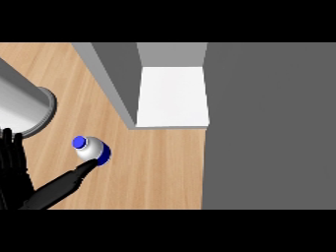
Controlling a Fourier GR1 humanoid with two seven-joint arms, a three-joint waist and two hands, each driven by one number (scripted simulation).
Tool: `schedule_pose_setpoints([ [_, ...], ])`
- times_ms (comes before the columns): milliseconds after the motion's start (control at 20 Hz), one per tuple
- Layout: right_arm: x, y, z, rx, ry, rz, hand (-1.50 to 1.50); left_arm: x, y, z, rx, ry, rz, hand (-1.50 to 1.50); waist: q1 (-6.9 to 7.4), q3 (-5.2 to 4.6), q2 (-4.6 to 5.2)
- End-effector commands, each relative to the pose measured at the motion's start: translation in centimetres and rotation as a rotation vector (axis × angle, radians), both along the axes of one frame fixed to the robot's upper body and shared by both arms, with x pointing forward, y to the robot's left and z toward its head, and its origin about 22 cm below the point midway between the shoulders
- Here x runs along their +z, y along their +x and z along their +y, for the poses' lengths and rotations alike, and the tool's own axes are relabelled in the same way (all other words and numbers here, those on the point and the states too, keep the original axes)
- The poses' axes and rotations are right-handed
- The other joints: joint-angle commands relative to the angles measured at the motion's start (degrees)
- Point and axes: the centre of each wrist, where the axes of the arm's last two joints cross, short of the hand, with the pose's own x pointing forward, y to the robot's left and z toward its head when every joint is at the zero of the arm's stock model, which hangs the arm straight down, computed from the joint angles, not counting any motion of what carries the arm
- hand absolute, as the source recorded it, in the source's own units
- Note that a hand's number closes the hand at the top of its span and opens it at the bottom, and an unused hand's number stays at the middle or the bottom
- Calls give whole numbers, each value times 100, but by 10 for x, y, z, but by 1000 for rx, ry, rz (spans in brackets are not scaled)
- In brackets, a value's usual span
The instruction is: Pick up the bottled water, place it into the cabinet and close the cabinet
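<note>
Wooden counter [159, 172]: we log one bottled water [92, 149] standing near the open cabinet [172, 96]. Left hand [7, 170], fingers close together, thumb apparently touching the bottle. Grey cylinder [14, 101] at left.

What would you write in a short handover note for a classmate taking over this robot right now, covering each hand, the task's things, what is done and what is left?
Left hand: open, fingers up, resting at the view's lower left edge, holding nothing.
Right hand: not in view.
A straight black finger reaches up to the bottled water's base; it is the left hand's thumb.
Bottled water: on the wooden counter, blue cap on, not gripped or lifted.
Cabinet: open, white inside showing, nothing seen in it; its grey door stands open to the right.
Done: nothing yet.
Left: grasp the bottle, place it inside the cabinet, close the door.
</note>
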Motion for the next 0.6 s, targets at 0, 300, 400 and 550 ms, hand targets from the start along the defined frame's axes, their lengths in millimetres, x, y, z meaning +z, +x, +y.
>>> schedule_pose_setpoints([
  [0, 29, -22, 4, -10, -19, -56, -150, -28, 2, 12, 6, -45, 47, -150, 3, -5, 4],
  [300, 35, -37, -3, -9, -21, -67, -150, -69, 12, 34, -17, -129, 103, -150, -32, -7, 6],
  [400, 41, -40, 4, -8, -26, -58, -150, -81, 19, 21, -38, -181, 122, -150, -32, -10, 13],
  [550, 44, -45, 0, -5, -29, -57, -150, -108, 18, 43, 13, -218, 113, -150, -39, -12, 14],
])
